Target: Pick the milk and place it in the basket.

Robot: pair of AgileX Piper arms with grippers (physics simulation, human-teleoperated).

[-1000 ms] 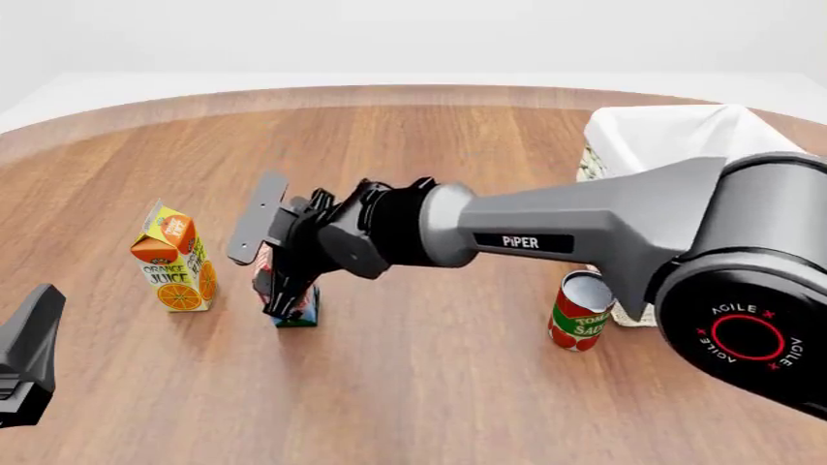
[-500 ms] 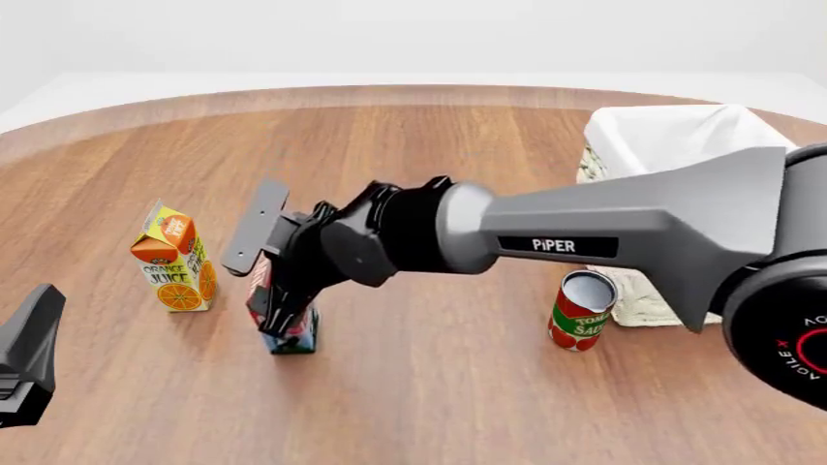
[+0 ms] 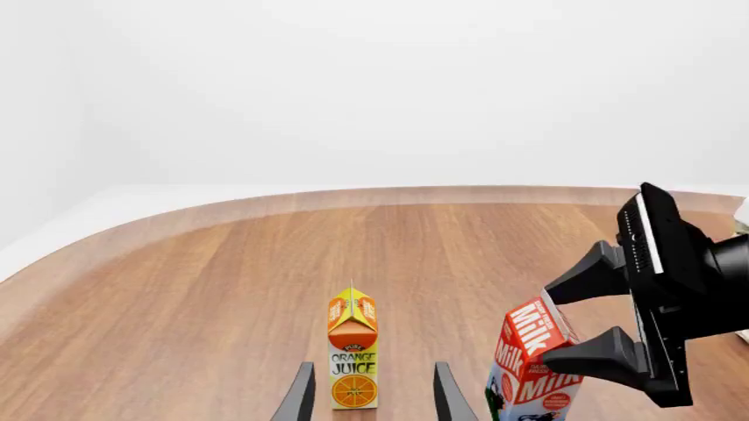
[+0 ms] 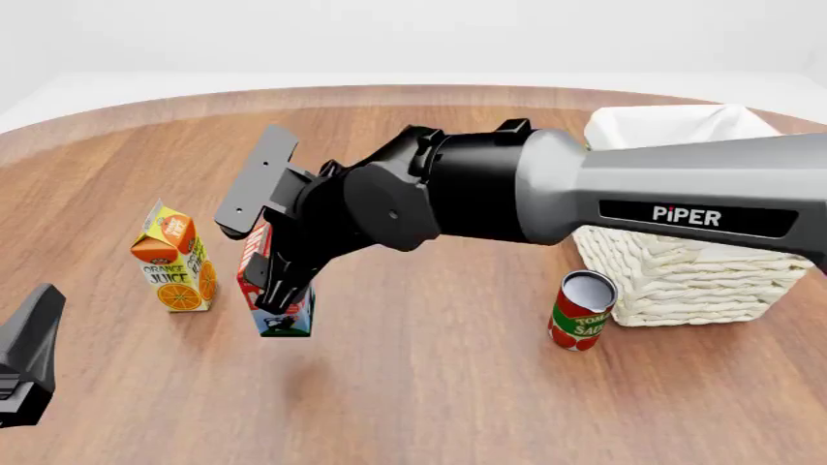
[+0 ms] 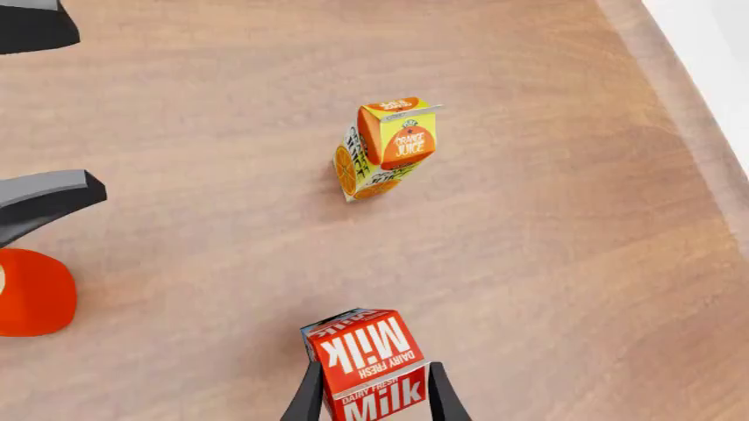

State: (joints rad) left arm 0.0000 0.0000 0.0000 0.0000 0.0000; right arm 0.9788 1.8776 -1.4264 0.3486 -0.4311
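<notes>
The milk (image 4: 275, 291), red-topped with a cow picture lower down, hangs tilted just above the wooden table, a short way right of the orange juice carton. My right gripper (image 4: 274, 283) is shut on its upper part. In the right wrist view both fingers press the red "Milk" top (image 5: 368, 351). The left wrist view shows the milk (image 3: 529, 355) held by the right gripper (image 3: 550, 324). The cream wicker basket (image 4: 685, 266) with its white liner stands at the far right. My left gripper (image 3: 371, 399) is open and holds nothing, low at the near left (image 4: 29, 354).
An orange juice carton (image 4: 172, 258) stands upright left of the milk. A red tomato sauce can (image 4: 580, 310) stands just in front of the basket's near-left corner. The right arm's thick grey link (image 4: 672, 208) spans the scene above the basket.
The right arm has risen and swung, lifting the milk off the table and tilting it a little to the left. The left gripper, juice carton and can have not moved.
</notes>
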